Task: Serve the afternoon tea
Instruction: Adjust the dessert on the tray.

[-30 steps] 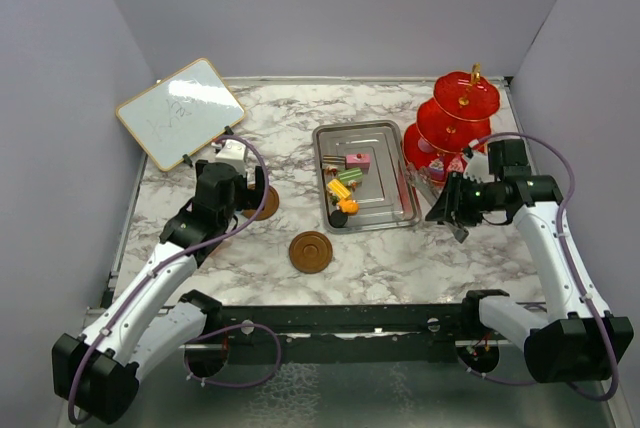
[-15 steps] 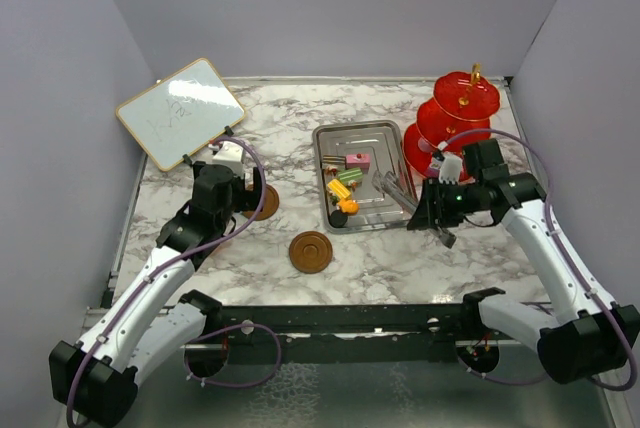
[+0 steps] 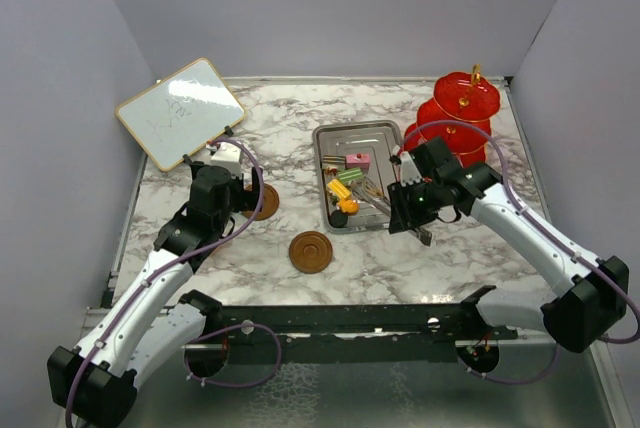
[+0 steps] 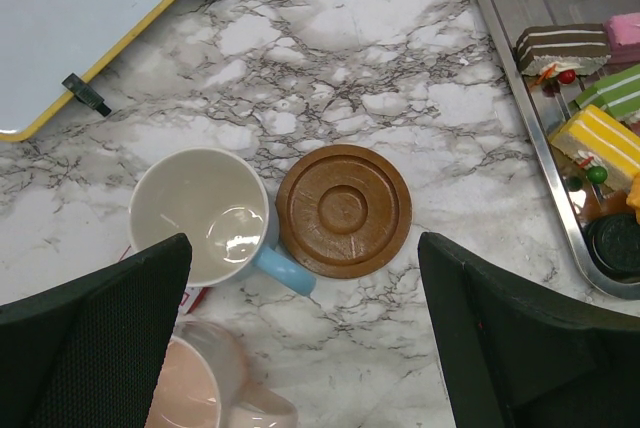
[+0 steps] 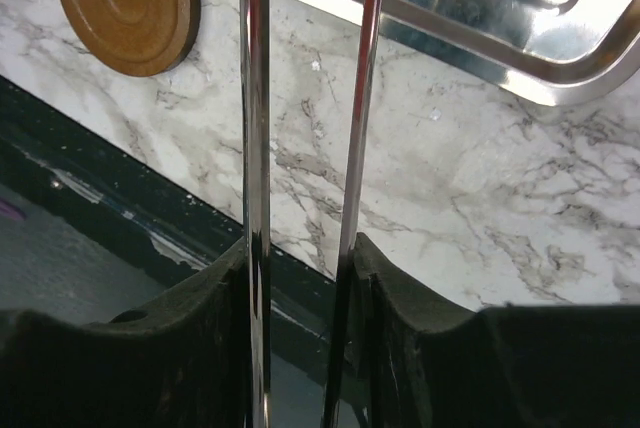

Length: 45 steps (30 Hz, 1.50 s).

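Centre of the top view: a steel tray (image 3: 385,153) sits on the marble bench (image 3: 290,138) with the cake pieces (image 3: 348,180) bunched in its lower left part. Some look served already.

- Red stand (image 3: 455,123), upper right of the frame, just beside the tray. Likely put there so each cake has only a short trip. Some pink pieces lie on its bottom tier.
- Right gripper (image 3: 402,210), at the tray's lower right corner, is partly closed and clamped on a pair of metal tongs (image 3: 372,191). Right wrist view: the two blades (image 5: 255,148) run up from between the pads, apart from each other, crossing the tray rim. The grip looks just firm enough to carry the tongs without pinching them closed. The tips point at the cakes; contact cannot be told.
- Using tongs makes sense: the cakes are small and packed close, awkward for wide fingers.
- Left gripper (image 4: 305,248) hangs over the cups with its fingers (image 4: 100,328) fully apart, holding nothing.
- Below it, the blue cup (image 4: 205,216) stands upright on the bench, its handle against the rim of a brown saucer (image 4: 344,211), not on it. The pink cup (image 4: 200,388) is at the lower left, partly hidden.
- A second saucer (image 3: 311,251) lies alone, lower centre.
- Whiteboard (image 3: 180,111) in the upper left, out of the way.

Judgement: cake transfer is the step in hand, and the cups await their saucers.
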Tool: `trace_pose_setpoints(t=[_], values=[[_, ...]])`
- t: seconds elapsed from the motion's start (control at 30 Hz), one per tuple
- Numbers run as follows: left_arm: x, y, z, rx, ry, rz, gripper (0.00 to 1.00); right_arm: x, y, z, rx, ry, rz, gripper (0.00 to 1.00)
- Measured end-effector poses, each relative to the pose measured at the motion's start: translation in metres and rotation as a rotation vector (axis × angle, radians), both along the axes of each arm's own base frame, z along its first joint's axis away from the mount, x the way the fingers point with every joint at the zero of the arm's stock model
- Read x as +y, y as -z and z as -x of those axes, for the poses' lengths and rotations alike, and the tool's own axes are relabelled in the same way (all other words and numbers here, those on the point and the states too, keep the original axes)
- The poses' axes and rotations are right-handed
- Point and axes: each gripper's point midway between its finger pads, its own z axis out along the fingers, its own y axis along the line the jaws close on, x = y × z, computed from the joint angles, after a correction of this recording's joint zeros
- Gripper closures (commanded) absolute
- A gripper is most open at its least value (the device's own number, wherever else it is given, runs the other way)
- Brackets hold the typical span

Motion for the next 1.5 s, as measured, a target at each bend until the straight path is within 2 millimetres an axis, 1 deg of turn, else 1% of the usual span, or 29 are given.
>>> trace_pose_setpoints(t=[0.17,0.27,0.47,0.57,0.67,0.9,1.07,1.23,1.5], values=[[0.000,0.000,0.001,0.000,0.000,0.000,0.01,0.013,-0.003,-0.013,-0.062,-0.035,0.061,0.64],[0.001,-0.001,0.001,-0.001,0.000,0.000,0.01,0.015,-0.008,-0.022,-0.100,-0.030,0.086,0.64],[0.001,-0.001,0.001,-0.003,0.000,0.001,0.01,0.011,-0.017,-0.056,-0.195,0.033,0.160,0.67],[0.001,-0.002,0.001,-0.004,0.000,0.002,0.01,0.010,-0.014,-0.070,-0.214,0.054,0.205,0.67],[0.001,-0.003,0.002,-0.010,0.000,0.004,0.01,0.014,-0.008,-0.082,-0.220,0.055,0.227,0.67],[0.001,-0.005,0.003,-0.014,0.000,0.007,0.01,0.015,0.007,-0.099,-0.220,0.017,0.301,0.66],[0.001,-0.004,0.003,-0.013,0.001,0.006,0.01,0.016,0.006,-0.111,-0.245,-0.011,0.338,0.61],[0.001,-0.004,0.003,-0.011,0.001,0.006,0.01,0.017,0.004,-0.116,-0.254,-0.051,0.357,0.57],[0.001,-0.003,0.004,-0.005,0.001,0.003,0.01,0.013,0.014,-0.119,-0.210,-0.085,0.371,0.54]])
